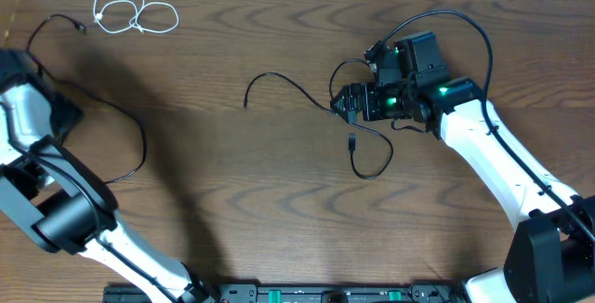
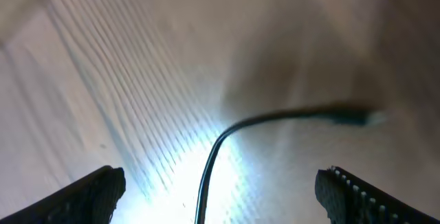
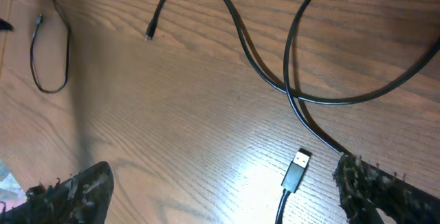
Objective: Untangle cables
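So: right gripper (image 3: pixel 223 176) gapes over crossed black cables (image 3: pixel 289 90), well right of white cable (image 1: pixel 135 13), likely lining up a grab. Left gripper (image 2: pixel 221 179) also spread, straddling lone black cable (image 2: pixel 275 116) below white cable.

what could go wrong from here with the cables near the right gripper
The right gripper is open near a USB plug, beside the crossing black cables. Closing there may catch the wrong strand and pull the crossing tighter. The left wrist view is blurred, so the open left gripper might misjudge the black cable under it.
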{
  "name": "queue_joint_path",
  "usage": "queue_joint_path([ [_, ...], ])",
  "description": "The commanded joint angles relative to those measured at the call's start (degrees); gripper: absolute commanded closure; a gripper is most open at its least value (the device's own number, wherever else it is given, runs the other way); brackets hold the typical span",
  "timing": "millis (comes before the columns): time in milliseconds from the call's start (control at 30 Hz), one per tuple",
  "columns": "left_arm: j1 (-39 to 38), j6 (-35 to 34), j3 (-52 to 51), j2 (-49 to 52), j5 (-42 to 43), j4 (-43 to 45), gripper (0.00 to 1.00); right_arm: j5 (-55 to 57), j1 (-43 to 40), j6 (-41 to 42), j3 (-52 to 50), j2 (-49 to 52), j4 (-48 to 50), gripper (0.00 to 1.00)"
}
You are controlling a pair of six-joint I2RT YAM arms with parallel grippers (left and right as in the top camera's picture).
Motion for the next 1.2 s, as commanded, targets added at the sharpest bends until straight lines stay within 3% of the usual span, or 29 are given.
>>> queue_joint_path([
  [0, 2.97, -0.55, -0.28, 5.03, 8.26, -2.16, 0.13, -0.59, 0.5, 0.09, 0.26, 0.48, 0.11, 0.01],
  [133, 5.22, -0.68, -0.28, 7.56, 12.83, -3.8, 0.25, -0.57, 0.5, 0.09, 0.26, 0.48, 0.11, 0.01],
  [333, 6.21, -1.11, -0.28, 8.55, 14.34, -4.81, 0.56, -0.57, 0.5, 0.11, 0.26, 0.48, 0.13, 0.01],
  [600, 6.19, -1.53, -0.28, 8.55, 33.14, -5.68, 0.59, -0.61, 0.5, 0.15, 0.26, 0.48, 0.7, 0.01],
  [700, 6.19, -5.35, -0.28, 8.55, 33.33, -5.86, 0.71, -0.61, 0.5, 0.15, 0.26, 0.48, 0.5, 0.01],
  [833, 6.19, -14.47, -0.28, 8.55, 33.38, -5.77, 0.8, -0.7, 0.5, 0.15, 0.26, 0.48, 0.5, 0.01],
  [1000, 6.14, -19.06, -0.28, 8.55, 42.36, -3.82, 0.81, -0.83, 0.5, 0.15, 0.26, 0.48, 0.5, 0.01],
  [1033, 5.86, -20.33, -0.28, 8.55, 46.56, -2.27, 0.88, -0.83, 0.5, 0.15, 0.26, 0.48, 0.52, 0.01],
  [1167, 4.26, -25.05, -0.28, 8.55, 47.69, -1.27, 0.92, -0.81, 0.5, 0.15, 0.26, 0.48, 0.7, 0.01],
])
